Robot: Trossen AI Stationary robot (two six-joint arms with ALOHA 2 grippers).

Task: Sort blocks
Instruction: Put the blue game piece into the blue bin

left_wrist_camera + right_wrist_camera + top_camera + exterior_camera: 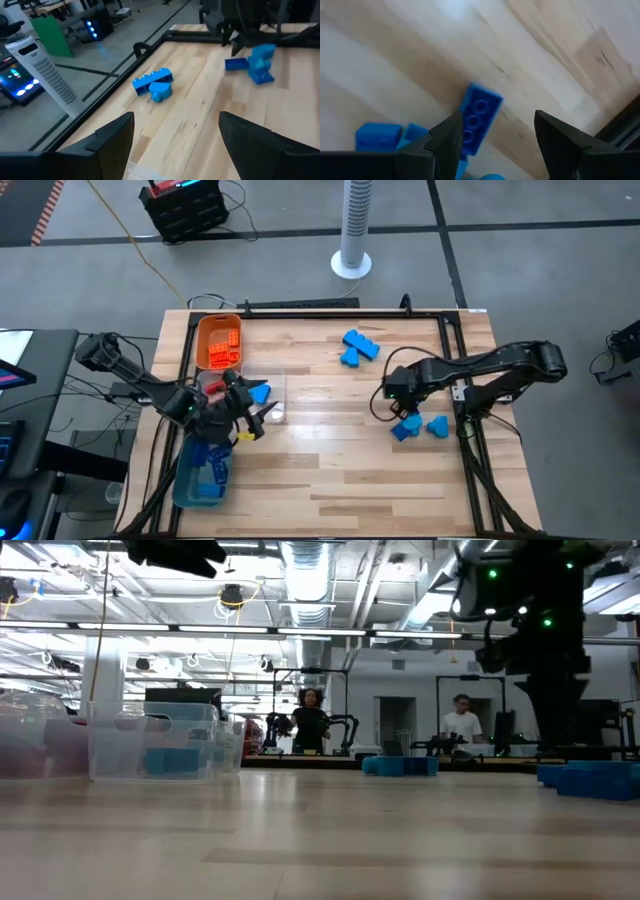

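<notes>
Desk (340, 470): pale wooden planks, framed by dark rails.

Left claw (258, 420): held above the desk's left side, just beside the trays. In the left wrist view its two dark fingers (112, 140) are spread wide, with nothing between them.

Right claw (392, 395): positioned over the right side of the desk, just above a blue cluster. In the right wrist view its fingers (447, 137) are parted, nothing gripped; a studded blue brick (476, 117) lies on the wood between them.

Blocks, loose: two blue pieces (360, 348) lie touching each other near the far edge, middle of the desk. A second blue cluster (418, 426) lies near the right edge, just beside the right claw.

Blocks, sorted: orange pieces are held in the orange tray (203, 328) at the far left. Red pieces (212, 385) are seen in the clear tray (275, 385) beside it. Blue pieces are held in the teal tray (182, 480) nearest the front. One further blue piece (260, 393) sits at the left claw; whether it is touched cannot be told.
</notes>
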